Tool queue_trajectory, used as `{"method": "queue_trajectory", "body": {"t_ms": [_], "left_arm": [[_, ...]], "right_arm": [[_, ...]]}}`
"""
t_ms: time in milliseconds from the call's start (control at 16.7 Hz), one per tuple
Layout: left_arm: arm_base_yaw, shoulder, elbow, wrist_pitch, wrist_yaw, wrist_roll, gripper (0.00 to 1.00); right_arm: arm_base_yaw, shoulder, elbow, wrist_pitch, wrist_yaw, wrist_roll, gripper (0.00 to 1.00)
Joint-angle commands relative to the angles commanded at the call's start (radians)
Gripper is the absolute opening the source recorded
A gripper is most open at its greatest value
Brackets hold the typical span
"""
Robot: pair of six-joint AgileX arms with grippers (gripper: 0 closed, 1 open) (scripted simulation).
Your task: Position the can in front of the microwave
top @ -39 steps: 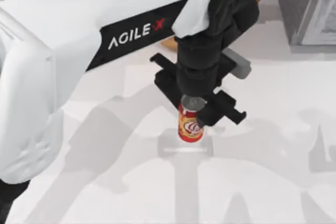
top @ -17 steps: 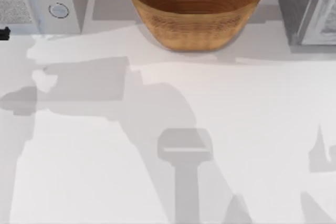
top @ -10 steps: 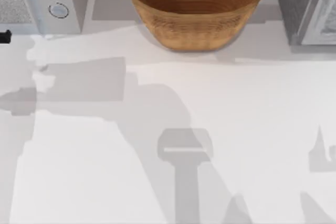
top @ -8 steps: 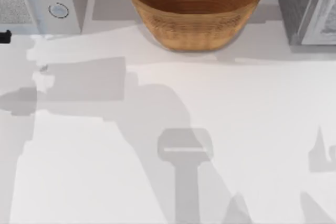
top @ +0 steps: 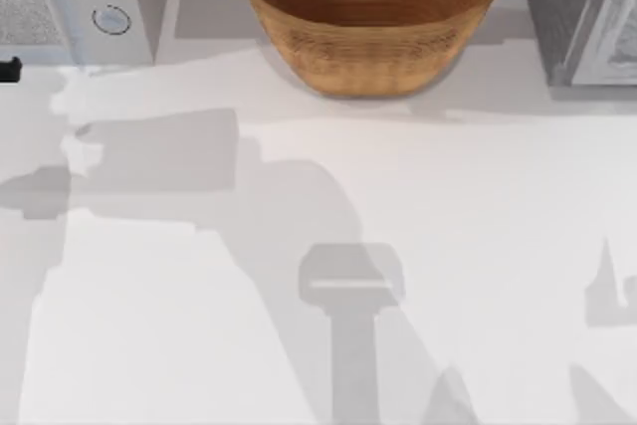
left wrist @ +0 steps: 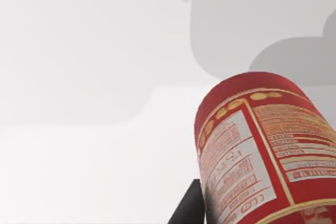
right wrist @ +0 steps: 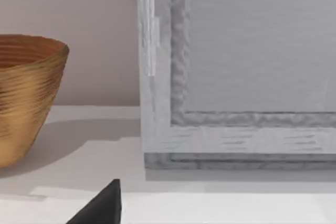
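White table (top: 478, 246) with the microwave (top: 60, 7) at its far left, a woven basket (top: 370, 17) at far centre and a darker grey appliance (top: 582, 17) at far right. In my left wrist view the can (left wrist: 260, 150) hangs above the table, one dark finger (left wrist: 190, 208) of my left gripper beside it; whether the fingers clamp it I cannot tell. My right gripper's finger (right wrist: 102, 205) points toward the darker appliance, its state likewise undeterminable.
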Motion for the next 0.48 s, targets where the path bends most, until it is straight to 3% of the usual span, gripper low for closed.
{"method": "queue_trajectory", "body": {"t_ms": [360,480], "left_arm": [[0.000,0.000,0.000,0.000,0.000,0.000,0.98],[0.000,0.000,0.000,0.000,0.000,0.000,1.00]], "right_arm": [[0.000,0.000,0.000,0.000,0.000,0.000,1.00],[0.000,0.000,0.000,0.000,0.000,0.000,1.00]]}}
